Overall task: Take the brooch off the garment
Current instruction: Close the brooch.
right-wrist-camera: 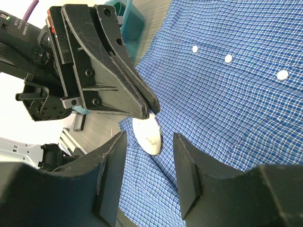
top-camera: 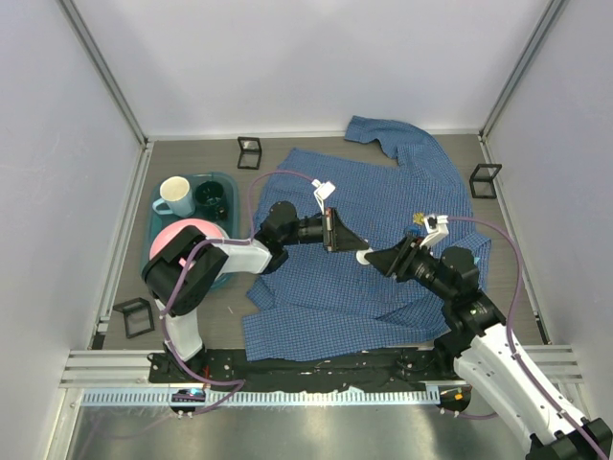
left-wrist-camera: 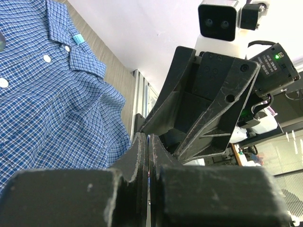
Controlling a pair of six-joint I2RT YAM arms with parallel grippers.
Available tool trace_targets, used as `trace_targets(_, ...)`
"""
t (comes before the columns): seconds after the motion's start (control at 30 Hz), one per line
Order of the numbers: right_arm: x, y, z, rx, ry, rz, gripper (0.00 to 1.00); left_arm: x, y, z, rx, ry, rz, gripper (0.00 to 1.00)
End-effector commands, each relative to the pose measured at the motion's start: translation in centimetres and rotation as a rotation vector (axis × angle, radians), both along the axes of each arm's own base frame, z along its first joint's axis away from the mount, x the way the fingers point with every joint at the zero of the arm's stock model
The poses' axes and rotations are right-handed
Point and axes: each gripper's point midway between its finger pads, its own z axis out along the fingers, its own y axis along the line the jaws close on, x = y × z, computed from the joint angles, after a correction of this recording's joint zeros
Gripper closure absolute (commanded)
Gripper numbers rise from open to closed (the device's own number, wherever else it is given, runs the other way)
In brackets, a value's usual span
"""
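The garment (top-camera: 383, 192), a blue checked shirt with white buttons, lies spread across the table. A round white brooch (right-wrist-camera: 147, 136) is held in the air over it by my left gripper, also seen from above (top-camera: 364, 256). My left gripper (top-camera: 352, 245) is shut; its tips (right-wrist-camera: 150, 106) pinch the brooch's upper edge. My right gripper (right-wrist-camera: 149, 142) is open, one finger on each side of the brooch, apart from it. From above, the right gripper (top-camera: 375, 259) faces the left one tip to tip.
A teal tray (top-camera: 230, 182) at the left holds a white mug (top-camera: 174, 196), a dark green cup (top-camera: 211, 199) and a pink bowl (top-camera: 187, 235). Black wire frames stand at the back (top-camera: 249, 151), the right (top-camera: 486, 179) and the front left (top-camera: 138, 316).
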Motion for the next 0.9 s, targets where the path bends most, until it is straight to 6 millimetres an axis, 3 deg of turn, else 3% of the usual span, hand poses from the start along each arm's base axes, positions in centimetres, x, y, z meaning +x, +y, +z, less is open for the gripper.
trace_targets(0.0, -0.5, 0.4, 0.4, 0.006, -0.027, 0.034, 0.51, 0.4, 0.0, 1.9, -0.060, -0.041, 0.008, 1.00)
trace_targets(0.17, -0.6, 0.9, 0.8, 0.051, -0.041, 0.055, 0.59, 0.5, 0.1, 2.1, -0.075, -0.028, 0.014, 1.00)
trace_targets(0.3, -0.5, 1.1, 1.0, 0.071, -0.046, 0.062, 0.73, 0.7, 0.2, 2.0, -0.087, -0.017, 0.019, 1.00)
trace_targets(0.57, -0.2, 0.8, 1.8, 0.094, -0.067, 0.030, 0.79, 1.0, 0.3, 1.6, -0.081, -0.008, 0.027, 1.00)
trace_targets(0.67, -0.3, 0.7, 2.2, 0.103, -0.077, 0.025, 0.85, 1.0, 0.2, 1.7, -0.082, -0.007, 0.025, 1.00)
trace_targets(0.77, -0.1, 0.6, 2.8, 0.105, -0.088, 0.014, 0.98, 1.1, 0.2, 1.5, -0.076, -0.007, 0.030, 1.00)
trace_targets(0.87, 0.4, 0.2, 3.0, 0.079, -0.101, -0.014, 0.99, 1.1, 0.2, 1.4, -0.068, -0.007, 0.033, 1.00)
